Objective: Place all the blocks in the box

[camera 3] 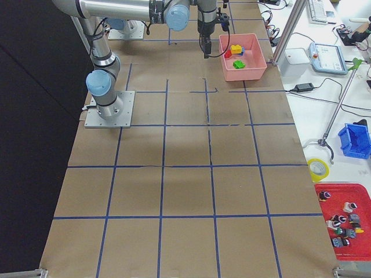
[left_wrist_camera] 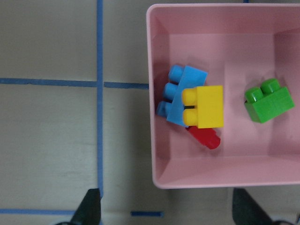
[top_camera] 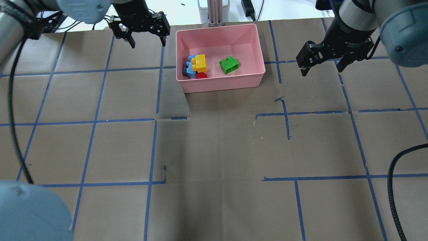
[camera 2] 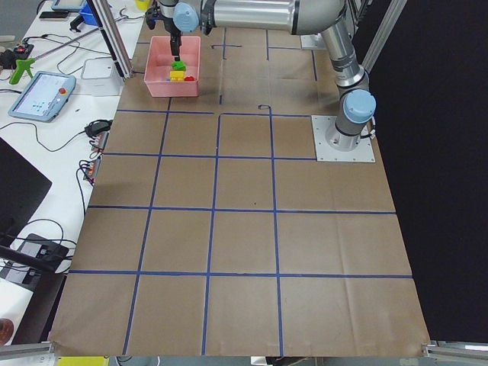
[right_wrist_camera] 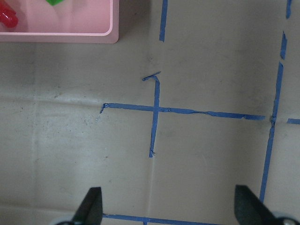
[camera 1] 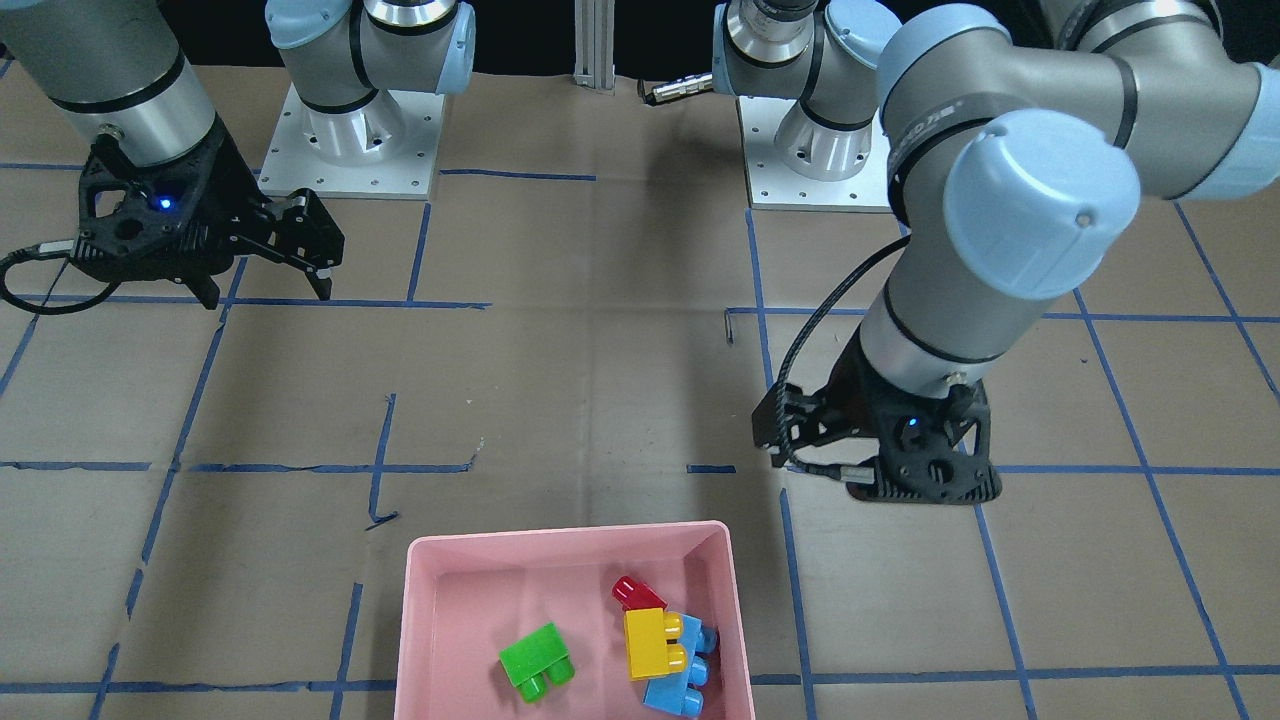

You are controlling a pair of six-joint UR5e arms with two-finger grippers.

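The pink box [top_camera: 220, 85] stands at the table's far edge. In it lie the green block [top_camera: 229, 65], apart on one side, and the yellow block [top_camera: 200, 63] resting on the light blue block [top_camera: 190, 68], with the red block [top_camera: 201, 75] against them. The left wrist view shows the same: box [left_wrist_camera: 154, 93], green [left_wrist_camera: 268, 101], yellow [left_wrist_camera: 206, 107], blue [left_wrist_camera: 180, 96], red [left_wrist_camera: 206, 137]. My left gripper [top_camera: 147, 43] is open and empty, raised just left of the box. My right gripper [top_camera: 321, 70] is open and empty, raised to the box's right.
An aluminium post [top_camera: 215, 13] stands just behind the box. The two arm bases [camera 1: 355, 135] sit on the robot's side. The brown table cover carries a grid of blue tape lines [top_camera: 157, 67]. A black cable [top_camera: 398, 174] hangs at the near right.
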